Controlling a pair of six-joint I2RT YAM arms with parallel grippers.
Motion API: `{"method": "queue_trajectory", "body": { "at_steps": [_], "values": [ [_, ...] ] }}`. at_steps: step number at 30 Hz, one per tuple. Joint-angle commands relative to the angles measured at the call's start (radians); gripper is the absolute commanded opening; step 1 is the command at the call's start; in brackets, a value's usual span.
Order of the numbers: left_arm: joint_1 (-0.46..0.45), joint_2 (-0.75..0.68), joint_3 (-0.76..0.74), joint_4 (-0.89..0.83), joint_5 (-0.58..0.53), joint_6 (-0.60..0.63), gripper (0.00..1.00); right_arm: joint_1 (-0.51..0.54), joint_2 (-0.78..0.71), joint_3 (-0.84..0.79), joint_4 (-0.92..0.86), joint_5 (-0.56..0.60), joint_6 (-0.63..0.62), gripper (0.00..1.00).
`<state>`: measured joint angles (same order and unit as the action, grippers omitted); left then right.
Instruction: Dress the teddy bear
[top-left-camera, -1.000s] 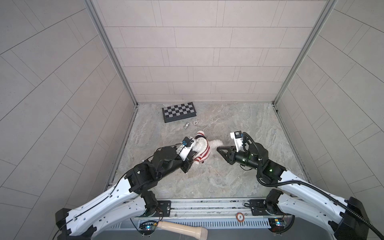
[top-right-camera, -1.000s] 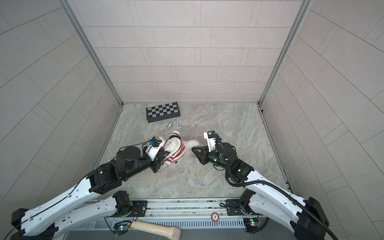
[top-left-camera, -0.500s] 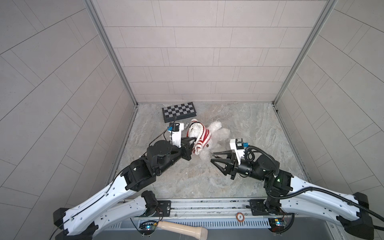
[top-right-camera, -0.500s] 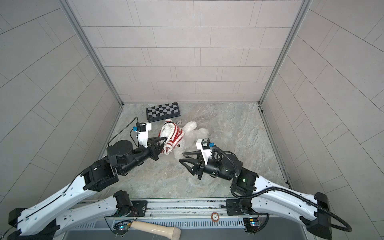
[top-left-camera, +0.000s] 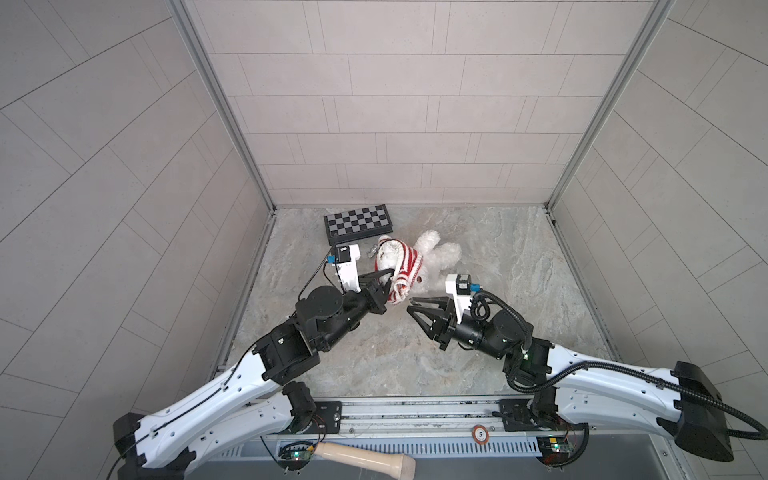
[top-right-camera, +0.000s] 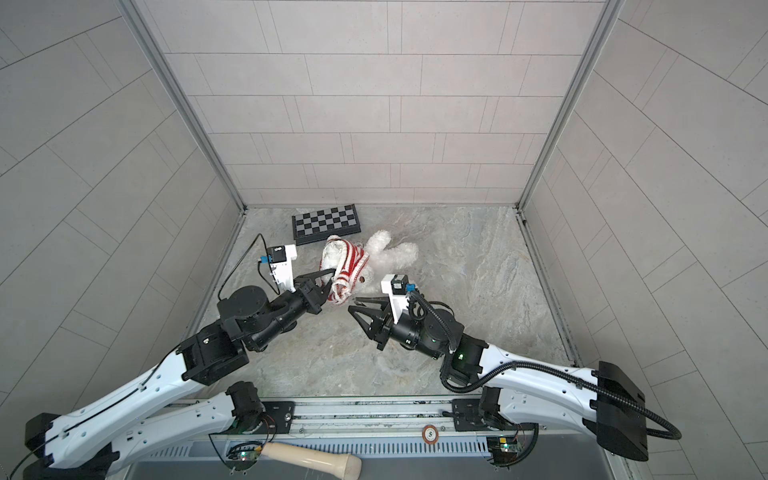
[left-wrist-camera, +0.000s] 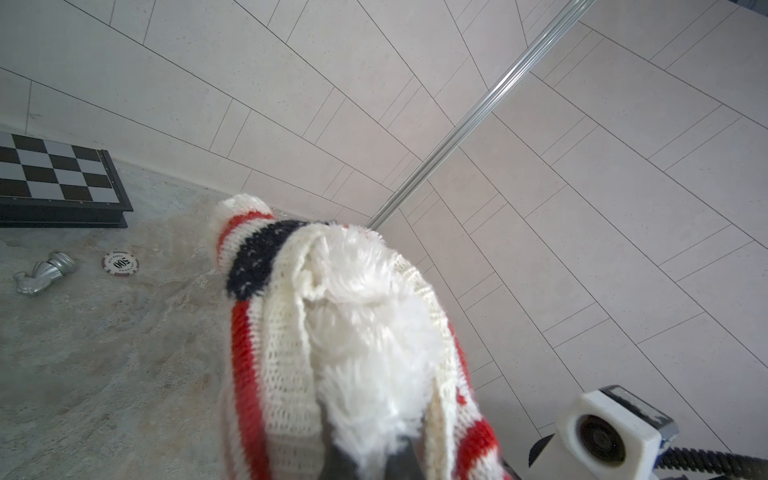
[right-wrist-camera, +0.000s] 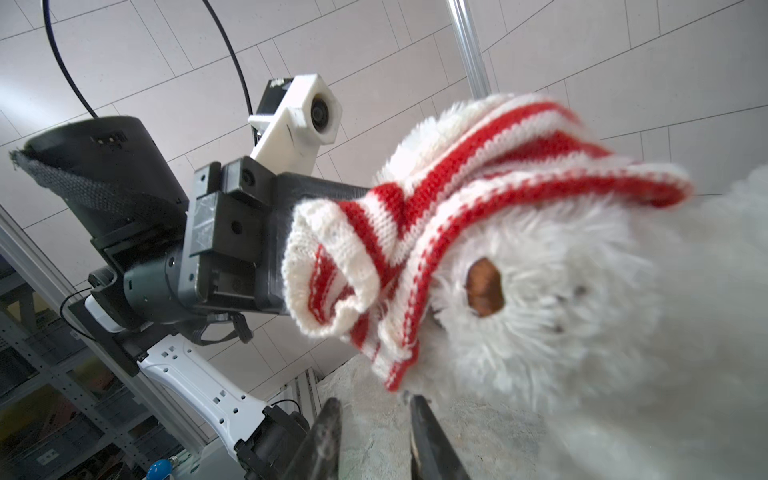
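Chessboard (top-left-camera: 358, 223) near teddy bear (top-left-camera: 440, 253)

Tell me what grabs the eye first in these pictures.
A fluffy white teddy bear lies left of centre with a red-and-white striped sweater bunched over its head. The left claw is shut on the sweater's edge, while the right claw stands open just short of it. A chessboard sits behind them.

Teddy bear (top-left-camera: 446, 253): partly covered by striped sweater (top-left-camera: 405, 266), centre of both top views; blurred and cut by the frame edge in the right wrist view. Left gripper (left-wrist-camera: 368, 455): fingertips buried in fur and knit, blurred. Chessboard (left-wrist-camera: 54, 174): cropped in the left wrist view. Silver piece (top-left-camera: 372, 250): too small to identify in both top views.
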<state>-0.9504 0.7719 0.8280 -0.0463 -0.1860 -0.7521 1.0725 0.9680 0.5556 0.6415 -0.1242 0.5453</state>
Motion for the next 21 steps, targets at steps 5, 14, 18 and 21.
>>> {"method": "queue_trajectory", "body": {
  "at_steps": [5, 14, 18, 21],
  "values": [
    [-0.002, -0.007, -0.023, 0.125, -0.004, -0.032, 0.00, -0.007, 0.015, 0.038, 0.068, 0.054, 0.001, 0.31],
    [-0.002, -0.019, -0.043, 0.138, -0.003, -0.044, 0.00, -0.042, 0.064, 0.092, 0.069, 0.048, 0.040, 0.30],
    [-0.003, -0.018, -0.049, 0.147, 0.001, -0.051, 0.00, -0.049, 0.070, 0.089, 0.060, 0.063, 0.054, 0.36],
    [-0.013, -0.005, -0.049, 0.161, 0.003, -0.053, 0.00, -0.054, 0.082, 0.091, 0.068, 0.053, 0.062, 0.32]
  ]
}}
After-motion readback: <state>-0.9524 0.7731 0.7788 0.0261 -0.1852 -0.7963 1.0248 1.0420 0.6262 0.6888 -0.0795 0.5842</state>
